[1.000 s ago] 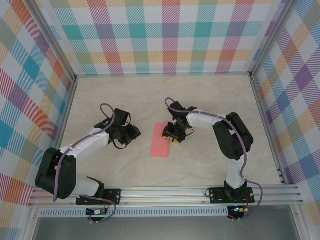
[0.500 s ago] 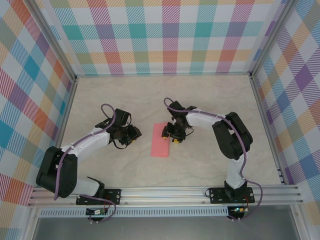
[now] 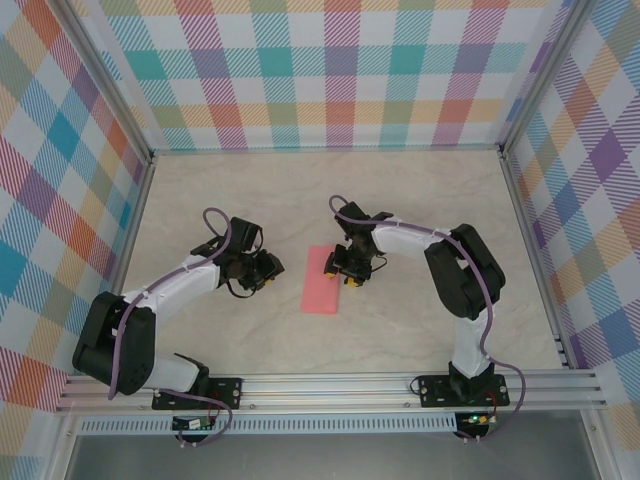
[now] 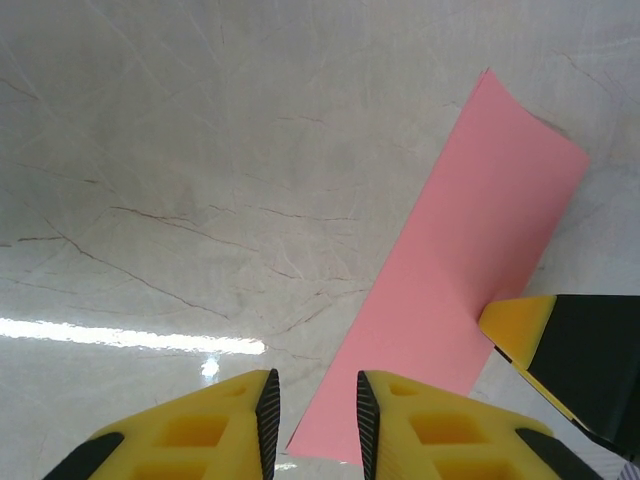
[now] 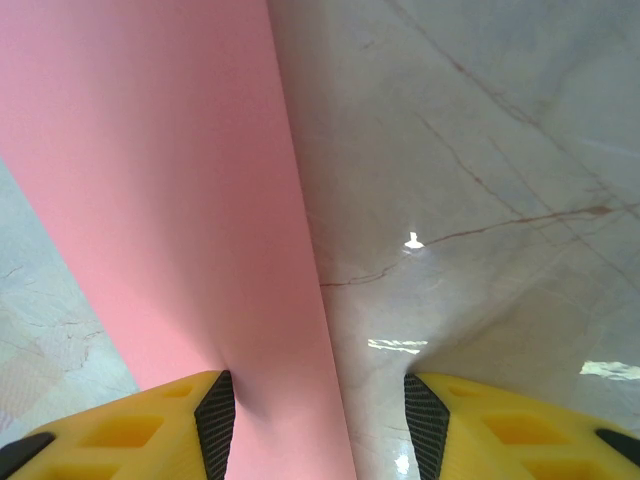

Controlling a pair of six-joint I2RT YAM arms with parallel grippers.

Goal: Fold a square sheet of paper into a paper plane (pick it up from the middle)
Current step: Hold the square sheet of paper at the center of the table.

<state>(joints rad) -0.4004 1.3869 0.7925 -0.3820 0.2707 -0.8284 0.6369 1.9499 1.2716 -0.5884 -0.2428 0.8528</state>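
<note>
Top external: pink paper [image 3: 322,280] lies flat mid-table, with the left gripper [image 3: 268,272] just left of it, fingers slightly parted, empty. The right gripper [image 3: 342,276] straddles its right edge, fingers spread.

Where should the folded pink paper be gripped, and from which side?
Probably the right long edge of the paper, mid-length, coming from the right: it lies flat as a narrow strip, so only an edge offers purchase, and the right gripper straddles that edge with jaws open.
</note>
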